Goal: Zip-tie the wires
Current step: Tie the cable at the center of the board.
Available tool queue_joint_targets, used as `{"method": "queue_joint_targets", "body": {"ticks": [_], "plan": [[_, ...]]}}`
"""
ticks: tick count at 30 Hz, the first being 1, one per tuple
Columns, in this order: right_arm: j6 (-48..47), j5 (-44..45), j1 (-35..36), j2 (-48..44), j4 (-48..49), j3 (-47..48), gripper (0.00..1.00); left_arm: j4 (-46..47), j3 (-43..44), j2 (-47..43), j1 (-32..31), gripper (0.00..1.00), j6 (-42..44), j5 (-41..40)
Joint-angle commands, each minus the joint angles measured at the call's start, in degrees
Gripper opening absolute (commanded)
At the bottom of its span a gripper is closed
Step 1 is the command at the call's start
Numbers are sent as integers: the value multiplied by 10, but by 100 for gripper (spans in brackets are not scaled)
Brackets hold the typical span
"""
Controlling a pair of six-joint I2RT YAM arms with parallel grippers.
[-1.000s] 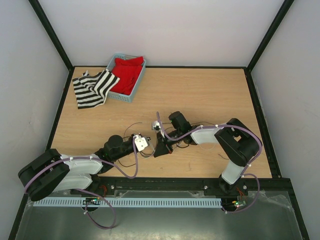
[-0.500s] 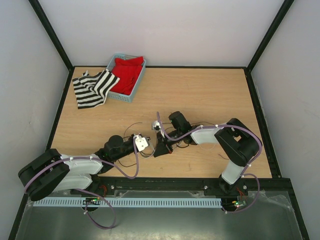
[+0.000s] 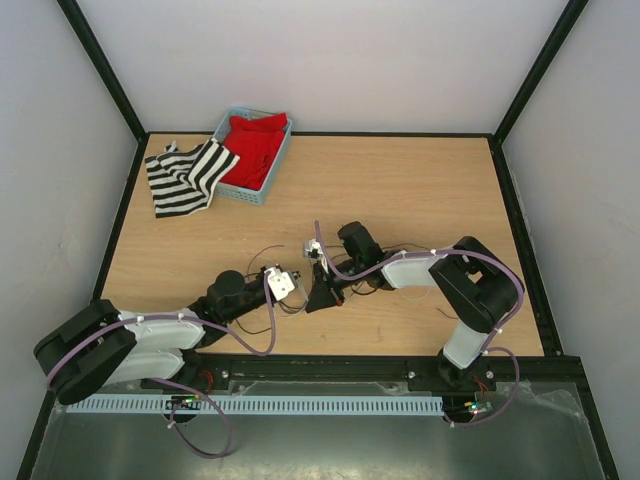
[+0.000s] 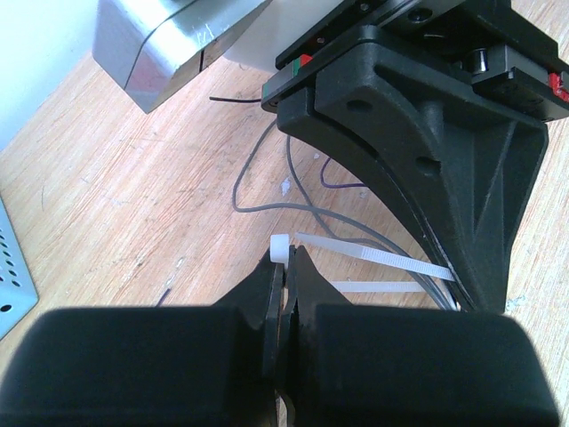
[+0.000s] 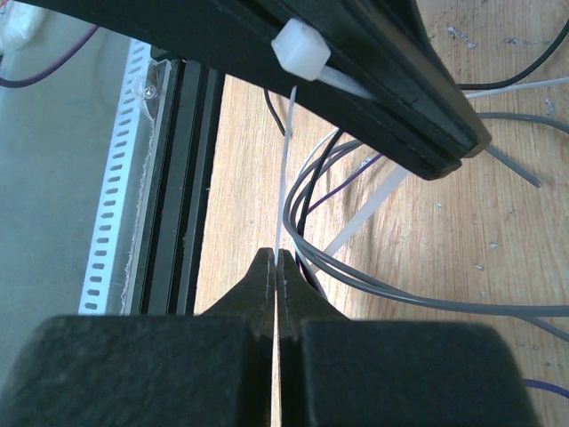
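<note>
Left pincer [image 4: 283,260], barely shifted toward the table's left edge, clamps the zip tie [image 4: 356,252] by its head while right pincer [image 5: 276,263] pinches its tail; cinching looks underway, needing a steady pull to tighten around the wires [image 5: 305,209].

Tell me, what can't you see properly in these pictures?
- Left wrist view: the far end of the zip tie goes behind the right gripper.
- Right wrist view: the left gripper covers part of the wires.
- Top view: tie and wires are too small to see whether it loops them.
</note>
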Motion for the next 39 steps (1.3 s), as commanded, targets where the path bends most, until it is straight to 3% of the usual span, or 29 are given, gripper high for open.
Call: {"method": "queue_joint_targets", "body": {"ticks": [1, 39], "plan": [[8, -30, 2, -3, -23, -17, 0, 52, 24, -14, 5, 0, 6, -37], [13, -27, 2, 9, -14, -22, 0, 54, 27, -42, 6, 3, -7, -39]]}}
